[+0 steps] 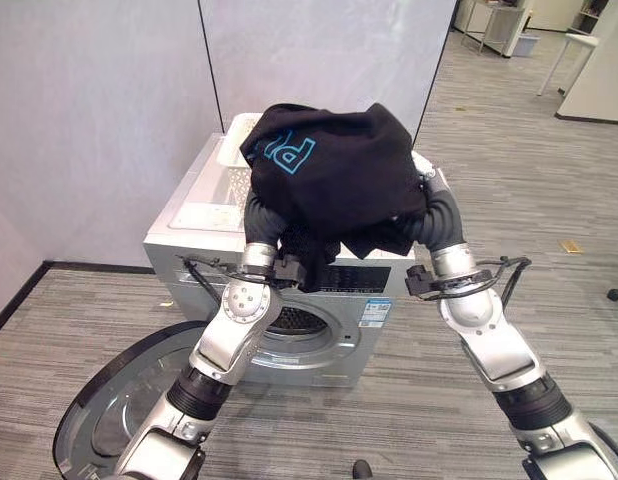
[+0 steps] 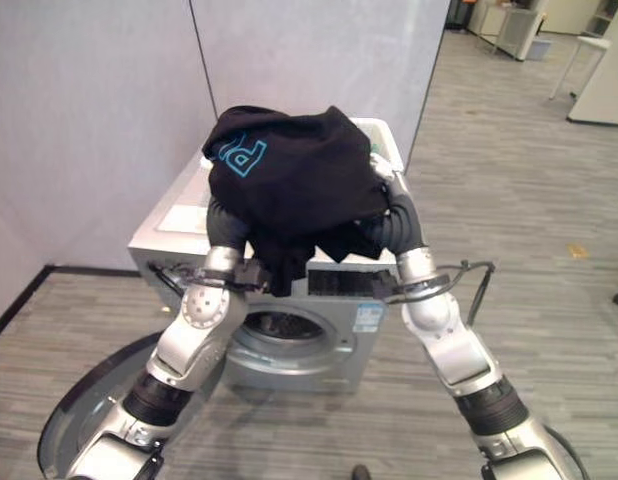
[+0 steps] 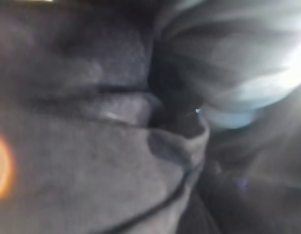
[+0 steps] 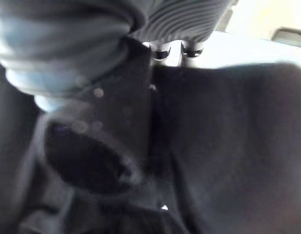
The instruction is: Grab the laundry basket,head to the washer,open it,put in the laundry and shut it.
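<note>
— Where is the laundry?
— A black garment (image 1: 334,175) with blue lettering is draped over both raised hands, above the top of the washer (image 1: 204,215).
— And the fingers?
— Both hands are largely buried under the cloth, so I cannot tell how the fingers sit.
— Is the washer open?
— Yes. Its round door (image 1: 119,405) hangs open at lower left, over grey carpet.

Grey partition wall (image 1: 99,120) spans 9 to 12 o'clock, its vertical seam (image 1: 211,65) near 12. Grey striped carpet floor (image 1: 549,200) covers the 3 o'clock side and foreground. At 1–2 o'clock, far back: white table (image 1: 579,48) and pale cabinet (image 1: 499,22). Small tan scrap (image 1: 570,246) on the carpet at 3 o'clock.
</note>
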Controlling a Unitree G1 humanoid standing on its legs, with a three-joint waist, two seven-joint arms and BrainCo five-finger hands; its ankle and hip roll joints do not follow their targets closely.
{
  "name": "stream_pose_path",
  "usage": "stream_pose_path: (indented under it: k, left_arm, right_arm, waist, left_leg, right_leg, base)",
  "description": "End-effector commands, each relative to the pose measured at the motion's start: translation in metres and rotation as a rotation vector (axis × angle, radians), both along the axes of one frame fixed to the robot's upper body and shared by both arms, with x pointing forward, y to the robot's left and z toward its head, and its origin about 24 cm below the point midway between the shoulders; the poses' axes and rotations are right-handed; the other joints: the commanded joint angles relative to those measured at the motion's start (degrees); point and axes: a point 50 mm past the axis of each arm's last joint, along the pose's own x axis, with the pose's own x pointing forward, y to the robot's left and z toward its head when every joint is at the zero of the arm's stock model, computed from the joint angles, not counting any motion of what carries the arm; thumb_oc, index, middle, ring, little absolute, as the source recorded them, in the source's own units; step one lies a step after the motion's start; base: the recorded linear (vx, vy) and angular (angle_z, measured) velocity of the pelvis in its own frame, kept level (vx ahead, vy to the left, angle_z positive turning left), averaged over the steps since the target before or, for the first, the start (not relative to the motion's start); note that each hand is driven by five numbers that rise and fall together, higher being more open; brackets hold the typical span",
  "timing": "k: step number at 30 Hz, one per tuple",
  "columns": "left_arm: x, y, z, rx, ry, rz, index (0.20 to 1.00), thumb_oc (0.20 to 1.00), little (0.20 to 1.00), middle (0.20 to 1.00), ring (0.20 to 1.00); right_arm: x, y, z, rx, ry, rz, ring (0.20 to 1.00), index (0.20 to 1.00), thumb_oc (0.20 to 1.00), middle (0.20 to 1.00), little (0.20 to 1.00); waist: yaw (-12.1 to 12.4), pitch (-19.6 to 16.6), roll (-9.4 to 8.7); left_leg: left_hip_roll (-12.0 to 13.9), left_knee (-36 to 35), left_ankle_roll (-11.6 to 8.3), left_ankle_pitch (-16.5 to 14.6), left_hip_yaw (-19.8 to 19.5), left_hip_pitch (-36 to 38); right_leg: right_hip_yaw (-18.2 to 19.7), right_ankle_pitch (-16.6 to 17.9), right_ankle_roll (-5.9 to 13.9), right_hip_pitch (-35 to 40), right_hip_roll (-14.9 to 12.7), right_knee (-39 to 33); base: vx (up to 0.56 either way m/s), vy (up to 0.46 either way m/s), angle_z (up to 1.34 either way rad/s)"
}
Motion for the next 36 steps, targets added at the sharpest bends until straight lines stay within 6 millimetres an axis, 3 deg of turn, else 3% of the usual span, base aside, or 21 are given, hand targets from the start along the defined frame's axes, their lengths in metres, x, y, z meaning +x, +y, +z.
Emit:
stream_pose_path:
  k: [1, 11, 18, 19, 20, 22, 23, 24, 27, 31, 36]
  left_arm:
    - [-0.003, 0.013, 0.037, 0.018, -0.220, 0.017, 0.200, 0.200, 0.200, 0.200, 0.200]
    - [-0.014, 0.035, 0.026, 0.017, -0.223, 0.046, 0.200, 0.200, 0.200, 0.200, 0.200]
    - [-0.031, 0.061, 0.016, -0.017, -0.219, 0.119, 0.200, 0.200, 0.200, 0.200, 0.200]
    - [-0.036, 0.069, 0.013, -0.021, -0.211, 0.132, 0.200, 0.200, 0.200, 0.200, 0.200]
    - [-0.036, 0.069, 0.013, -0.021, -0.210, 0.132, 0.200, 0.200, 0.200, 0.200, 0.200]
    - [-0.048, 0.083, 0.007, -0.030, -0.193, 0.148, 0.200, 0.200, 0.200, 0.200, 0.200]
    - [-0.048, 0.083, 0.007, -0.030, -0.191, 0.148, 0.200, 0.200, 0.200, 0.200, 0.200]
    - [-0.057, 0.091, -0.001, -0.038, -0.160, 0.158, 0.200, 0.200, 0.200, 0.200, 0.200]
    - [-0.069, 0.099, -0.013, -0.029, -0.117, 0.167, 0.200, 0.200, 0.200, 0.200, 0.200]
    - [-0.076, 0.100, -0.031, -0.034, -0.037, 0.138, 0.200, 0.200, 0.200, 0.200, 0.200]
    - [-0.078, 0.095, -0.048, -0.053, 0.043, 0.098, 0.200, 0.200, 0.200, 0.200, 0.200]
  right_arm:
    - [-0.008, -0.002, 0.018, 0.056, -0.076, 0.088, 1.000, 1.000, 1.000, 1.000, 1.000]
    - [-0.004, -0.026, -0.010, -0.018, -0.020, -0.102, 1.000, 1.000, 1.000, 1.000, 1.000]
    - [-0.010, -0.076, -0.034, -0.043, 0.018, -0.426, 1.000, 1.000, 1.000, 1.000, 1.000]
    - [-0.012, -0.094, -0.049, -0.064, 0.076, -0.527, 1.000, 1.000, 1.000, 1.000, 1.000]
    - [-0.012, -0.094, -0.049, -0.064, 0.077, -0.527, 1.000, 1.000, 1.000, 1.000, 1.000]
    - [-0.021, -0.127, -0.073, -0.109, 0.172, -0.712, 1.000, 1.000, 1.000, 1.000, 1.000]
    - [-0.021, -0.127, -0.073, -0.109, 0.174, -0.712, 1.000, 1.000, 1.000, 1.000, 1.000]
    - [-0.030, -0.146, -0.090, -0.117, 0.252, -0.816, 1.000, 1.000, 1.000, 1.000, 1.000]
    - [-0.043, -0.169, -0.114, -0.144, 0.353, -0.945, 1.000, 1.000, 1.000, 1.000, 1.000]
    - [-0.052, -0.184, -0.141, -0.119, 0.470, -1.033, 1.000, 1.000, 1.000, 1.000, 1.000]
    - [-0.053, -0.185, -0.165, -0.096, 0.579, -1.049, 1.000, 1.000, 1.000, 1.000, 1.000]
  waist:
    - [-0.08, 0.45, -1.52]
    - [1.28, 0.52, -1.26]
    - [2.15, 0.72, -1.13]
    - [2.41, 0.80, -1.13]
    - [2.37, 0.61, -1.06]
    - [3.08, 1.12, -1.14]
    - [3.03, 0.93, -1.09]
    - [3.56, 1.25, -1.17]
    - [4.51, 1.96, -1.27]
    - [5.61, 2.84, -1.60]
    - [6.70, 3.77, -2.00]
  left_leg:
    - [-0.32, 3.10, 2.97, -6.72, 0.33, 0.35]
    - [-0.76, 4.04, 3.43, -7.48, 0.58, -0.11]
    - [-1.16, 4.89, 3.62, -7.38, -0.28, -0.87]
    - [-1.23, 5.01, 3.63, -7.46, -0.61, -1.06]
    - [-1.16, 4.91, 3.60, -7.91, -0.69, -0.84]
    - [-1.32, 5.41, 3.61, -7.52, -1.29, -1.72]
    - [-1.25, 5.35, 3.57, -7.98, -1.41, -1.50]
    - [-1.23, 5.70, 3.54, -8.06, -1.90, -1.93]
    - [-1.18, 6.08, 3.45, -8.15, -2.66, -2.54]
    - [-1.19, 6.55, 3.31, -8.04, -3.51, -3.60]
    - [-1.20, 6.84, 3.18, -7.87, -3.93, -4.43]
  right_leg:
    - [-4.15, -10.03, 0.21, 2.45, -1.44, 4.38]
    - [-5.02, -9.89, 0.56, 2.47, -2.19, 4.52]
    - [-6.48, -9.66, 0.63, 2.85, -2.85, 4.84]
    - [-6.96, -9.78, 0.64, 3.08, -2.91, 4.85]
    - [-6.99, -10.17, 0.74, 3.31, -2.84, 4.78]
    - [-7.82, -9.92, 0.55, 3.20, -3.03, 4.89]
    - [-7.86, -10.32, 0.64, 3.45, -2.96, 4.81]
    - [-8.56, -10.42, 0.60, 3.65, -3.05, 4.78]
    - [-9.36, -10.60, 0.51, 3.87, -3.09, 4.79]
    - [-10.58, -10.62, 0.46, 3.97, -3.20, 4.63]
    - [-11.49, -10.31, 0.49, 4.17, -3.30, 3.99]
  base:
    - [0.01, 0.001, -0.15]
    - [0.00, 0.000, -0.01]
    - [0.01, 0.001, 0.02]
    - [0.00, -0.003, 0.06]
    - [0.00, -0.015, 0.06]
    - [0.00, -0.019, 0.09]
    - [0.04, -0.022, 0.10]
    - [0.04, -0.024, 0.11]
    - [0.00, -0.023, 0.20]
    - [-0.01, -0.017, 0.17]
    - [-0.01, -0.012, 0.07]
